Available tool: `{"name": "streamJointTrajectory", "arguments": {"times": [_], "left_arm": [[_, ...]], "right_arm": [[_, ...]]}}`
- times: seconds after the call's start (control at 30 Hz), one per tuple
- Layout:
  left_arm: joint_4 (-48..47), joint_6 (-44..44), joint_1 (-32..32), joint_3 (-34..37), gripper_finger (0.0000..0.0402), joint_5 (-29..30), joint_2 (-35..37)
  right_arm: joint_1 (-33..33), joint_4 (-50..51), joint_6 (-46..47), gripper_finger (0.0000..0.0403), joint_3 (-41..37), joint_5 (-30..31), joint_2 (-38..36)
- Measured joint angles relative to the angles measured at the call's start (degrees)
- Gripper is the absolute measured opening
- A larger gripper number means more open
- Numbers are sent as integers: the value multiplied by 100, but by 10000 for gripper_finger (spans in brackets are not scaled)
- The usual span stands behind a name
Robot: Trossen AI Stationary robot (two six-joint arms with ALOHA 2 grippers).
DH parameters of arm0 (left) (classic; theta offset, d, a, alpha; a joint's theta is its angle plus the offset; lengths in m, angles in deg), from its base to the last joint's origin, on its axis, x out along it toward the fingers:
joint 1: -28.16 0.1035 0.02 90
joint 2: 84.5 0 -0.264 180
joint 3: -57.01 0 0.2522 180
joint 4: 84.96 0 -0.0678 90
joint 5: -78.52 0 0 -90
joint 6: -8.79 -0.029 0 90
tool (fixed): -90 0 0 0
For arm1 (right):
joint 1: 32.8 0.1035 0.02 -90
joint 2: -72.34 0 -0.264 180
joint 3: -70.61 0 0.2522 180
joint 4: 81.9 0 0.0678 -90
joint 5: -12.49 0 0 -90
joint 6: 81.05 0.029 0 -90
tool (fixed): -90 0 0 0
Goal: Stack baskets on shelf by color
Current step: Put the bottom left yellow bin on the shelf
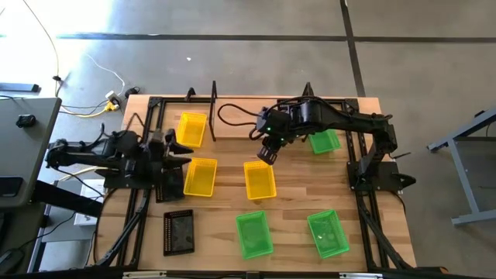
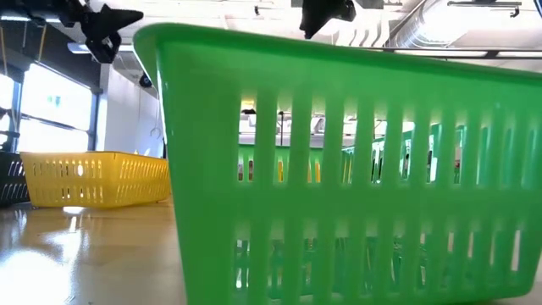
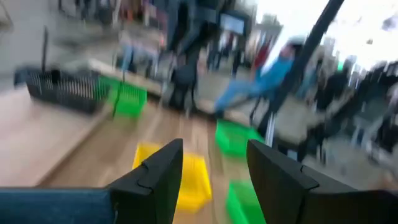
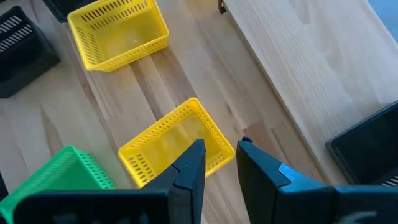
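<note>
- Seen from above, the right gripper (image 1: 267,154) hangs above the far edge of the middle yellow basket (image 1: 260,180), without touching it. Its two dark fingers (image 4: 190,163) stand a little apart with nothing between them.
- That basket lies mouth up near the table's centre. Its long axis runs from the far side to the near side, slightly skewed.
- A second yellow basket (image 1: 200,177) lies just to its left, long axis the same way, with a strip of bare wood between the two.
- The third yellow basket (image 1: 191,129) sits on the table along the far edge, left of the shelf.
- A green basket (image 1: 325,141) rests on the table to the right of that board, partly under the right arm.
- Two more green baskets (image 1: 253,233) (image 1: 328,232) lie along the near edge, well apart, both with long axes running far to near.
- The black basket (image 1: 178,232) lies at the near left, clear of the others.
- The left gripper (image 1: 182,153) moves at the table's left side, just beside the left yellow basket, its fingers (image 3: 158,176) spread and empty.
- Open wood lies between the middle yellow basket and the green row, and to its right.
</note>
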Motion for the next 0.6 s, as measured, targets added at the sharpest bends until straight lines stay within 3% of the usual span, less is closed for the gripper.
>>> {"name": "streamJointTrajectory", "arguments": {"times": [0.27, 0.6], "left_arm": [[-1325, -5, -241, -842, 170, -535, -1279], [-1771, 0, -1089, -934, 170, -567, -2502]], "right_arm": [[44, 0, 135, 78, 0, -88, 0], [140, 0, 122, 78, 0, -87, 0]]}}
